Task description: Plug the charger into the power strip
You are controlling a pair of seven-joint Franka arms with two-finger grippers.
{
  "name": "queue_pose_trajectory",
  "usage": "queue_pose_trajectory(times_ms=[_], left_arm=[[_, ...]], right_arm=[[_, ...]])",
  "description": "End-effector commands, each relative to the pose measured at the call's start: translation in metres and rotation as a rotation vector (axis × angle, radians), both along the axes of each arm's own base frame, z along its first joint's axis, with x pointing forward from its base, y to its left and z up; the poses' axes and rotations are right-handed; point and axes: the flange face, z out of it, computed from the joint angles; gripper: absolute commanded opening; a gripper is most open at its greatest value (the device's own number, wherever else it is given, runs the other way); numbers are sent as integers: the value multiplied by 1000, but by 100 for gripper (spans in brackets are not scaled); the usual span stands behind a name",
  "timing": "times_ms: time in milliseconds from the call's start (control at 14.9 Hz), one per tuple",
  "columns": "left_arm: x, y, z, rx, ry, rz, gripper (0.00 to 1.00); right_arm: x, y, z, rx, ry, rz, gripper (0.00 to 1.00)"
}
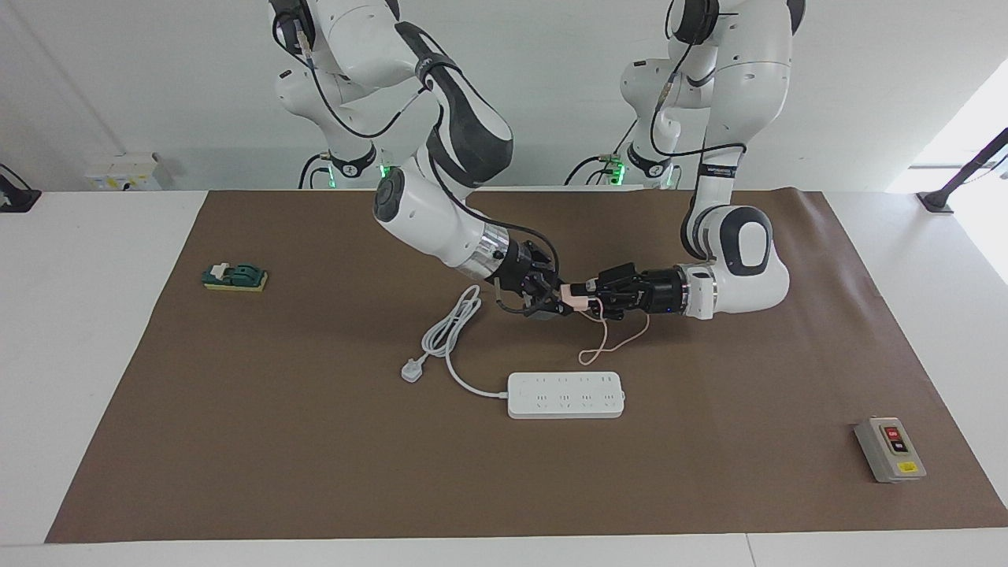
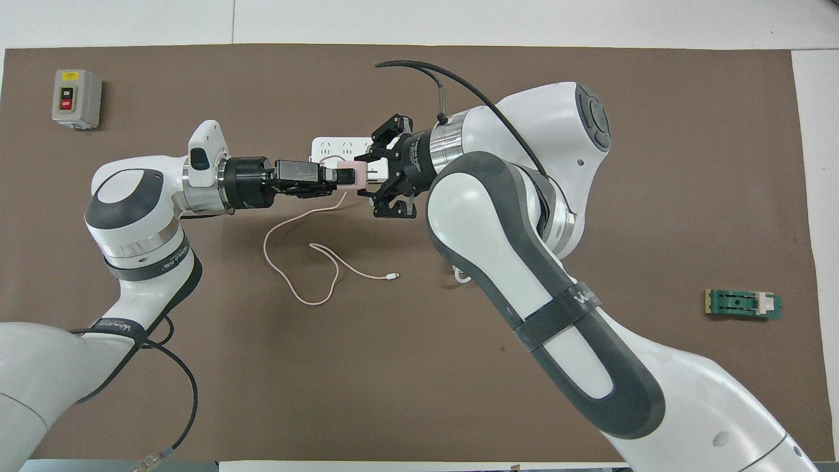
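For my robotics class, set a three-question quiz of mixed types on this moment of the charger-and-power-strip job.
1. True or false: the charger is already plugged into the power strip.
2. Multiple choice: the pink adapter cube is A) lying on the brown mat, B) up in the air between the left gripper and the right gripper, C) on the grey switch box.
3. Fill in: the charger's thin cable hangs down and its loose end lies on the ____.

Key
1. False; it is held above the mat, nearer to the robots than the strip.
2. B
3. mat
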Motion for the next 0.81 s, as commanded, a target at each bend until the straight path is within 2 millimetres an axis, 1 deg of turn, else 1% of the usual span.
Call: queue_pose_trajectory(times_ms=[0, 134, 268, 537, 671, 738], left_arm=[[2, -4, 6, -12, -11, -3, 0], [2, -4, 6, -12, -11, -3, 0], [2, -4, 6, -12, -11, -3, 0], [2, -4, 5, -10, -11, -1, 0], [2, -4, 5, -10, -11, -1, 0], [2, -4, 5, -10, -11, -1, 0]], right_arm=[[0, 7, -2, 10, 12, -4, 99], [3, 0, -3, 12, 15, -14, 100], [2, 3, -3, 12, 17, -8, 100], [3, 0, -2, 11, 16, -11, 100], [5, 2, 7, 21, 4, -7, 100], [6, 1, 9, 23, 6, -10, 100]])
